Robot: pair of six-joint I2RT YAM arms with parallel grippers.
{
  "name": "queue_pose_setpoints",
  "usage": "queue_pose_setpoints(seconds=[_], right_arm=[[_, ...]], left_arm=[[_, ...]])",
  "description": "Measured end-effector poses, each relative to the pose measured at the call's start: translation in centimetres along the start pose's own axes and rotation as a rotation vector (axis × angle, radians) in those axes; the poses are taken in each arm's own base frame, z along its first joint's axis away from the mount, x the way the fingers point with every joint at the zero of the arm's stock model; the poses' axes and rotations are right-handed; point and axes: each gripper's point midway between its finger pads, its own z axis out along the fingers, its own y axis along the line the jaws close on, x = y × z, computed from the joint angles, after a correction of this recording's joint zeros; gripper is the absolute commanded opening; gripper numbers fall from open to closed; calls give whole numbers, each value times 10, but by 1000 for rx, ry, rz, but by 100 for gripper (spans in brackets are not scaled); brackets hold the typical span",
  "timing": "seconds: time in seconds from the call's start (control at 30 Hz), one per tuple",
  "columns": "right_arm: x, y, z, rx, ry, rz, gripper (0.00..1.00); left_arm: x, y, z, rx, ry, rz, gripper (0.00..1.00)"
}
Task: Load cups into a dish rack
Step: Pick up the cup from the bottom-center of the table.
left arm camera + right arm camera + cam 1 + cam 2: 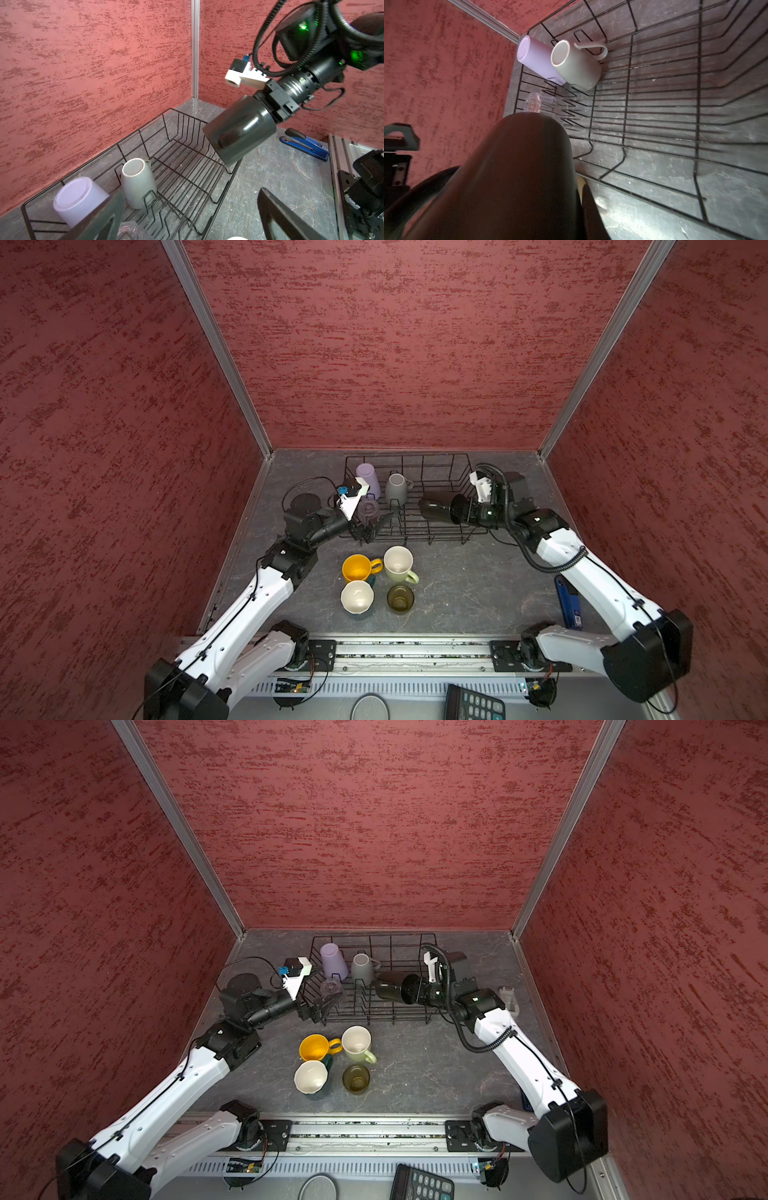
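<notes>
The black wire dish rack stands at the back of the table. Bottom up inside it are a lilac tumbler, a grey mug and a clear glass. My right gripper is shut on the rim of a black mug, held sideways over the rack's right half. My left gripper is open at the rack's front left corner, beside the clear glass. In front of the rack stand a yellow mug, a pale green mug, a dark teal mug and an olive glass.
A blue stapler lies near the right wall under my right arm. A small white object sits by the right wall. A calculator lies below the front rail. Red walls enclose the table on three sides.
</notes>
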Motion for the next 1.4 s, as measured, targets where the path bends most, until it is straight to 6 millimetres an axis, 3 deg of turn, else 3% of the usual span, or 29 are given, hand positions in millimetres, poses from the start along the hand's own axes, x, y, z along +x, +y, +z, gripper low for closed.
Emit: queue_pose_setpoints(seconds=[0.17, 0.3, 0.53, 0.7, 0.9, 1.4], right_arm=[[-17, 6, 18, -118, 3, 26, 0], [-19, 14, 29, -191, 40, 38, 0], [-19, 38, 25, -317, 71, 5, 0], [-15, 49, 18, -366, 89, -14, 0], [-4, 68, 10, -418, 114, -61, 0], [24, 96, 10, -493, 196, -112, 0]], left_arm=[[6, -8, 9, 79, -39, 67, 100], [3, -10, 17, 130, -59, 114, 100], [7, -14, 29, 197, -79, 167, 100], [10, -15, 35, 225, -88, 169, 100], [-3, -19, 39, 242, -126, 197, 100], [-10, -34, 46, 337, -146, 210, 100]])
